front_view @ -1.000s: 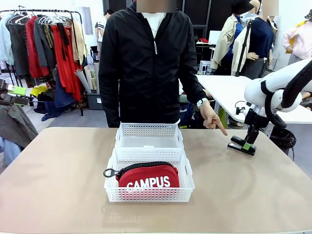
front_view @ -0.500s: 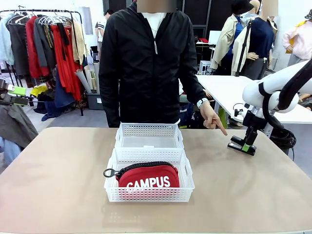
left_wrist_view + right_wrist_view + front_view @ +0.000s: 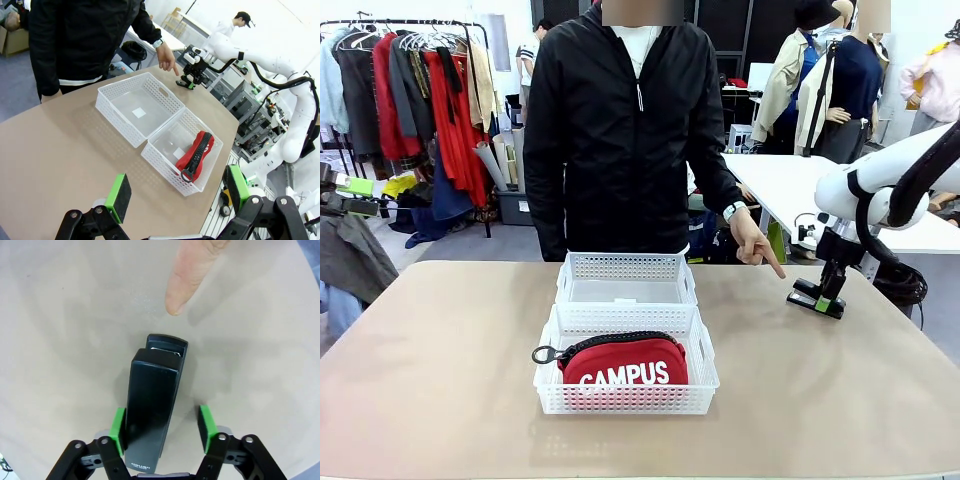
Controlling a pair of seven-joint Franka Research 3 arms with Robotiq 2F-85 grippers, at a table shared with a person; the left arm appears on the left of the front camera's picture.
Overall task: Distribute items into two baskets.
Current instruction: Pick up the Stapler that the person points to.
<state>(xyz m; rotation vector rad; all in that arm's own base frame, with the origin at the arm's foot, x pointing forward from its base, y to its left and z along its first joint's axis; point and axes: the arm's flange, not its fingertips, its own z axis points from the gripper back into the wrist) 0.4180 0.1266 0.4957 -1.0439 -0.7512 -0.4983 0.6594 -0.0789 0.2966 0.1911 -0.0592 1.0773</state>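
Observation:
The red "CAMPUS" pouch (image 3: 625, 363) (image 3: 196, 153) lies in the near white basket (image 3: 620, 398) (image 3: 162, 170). Behind it, touching, stands the second white basket (image 3: 625, 266) (image 3: 116, 118) with nothing in it. On the table at the far right lies the black stapler (image 3: 809, 296) (image 3: 152, 410). My right gripper (image 3: 825, 298) (image 3: 161, 429) is down over the stapler and open: one green pad (image 3: 118, 429) sits against its side, the other pad (image 3: 204, 427) stands a little off. My left gripper (image 3: 177, 192) hangs open high above the table's left side.
A person in a black jacket stands at the far edge. Their hand (image 3: 756, 247) (image 3: 189, 275) points a finger down at the table just beyond the stapler. Bare tan tabletop (image 3: 440, 360) spreads left and right of the baskets.
The right arm has shifted slightly and its wrist has settled a little closer over the stapler. Baskets, pouch and the person's pointing hand have stayed put.

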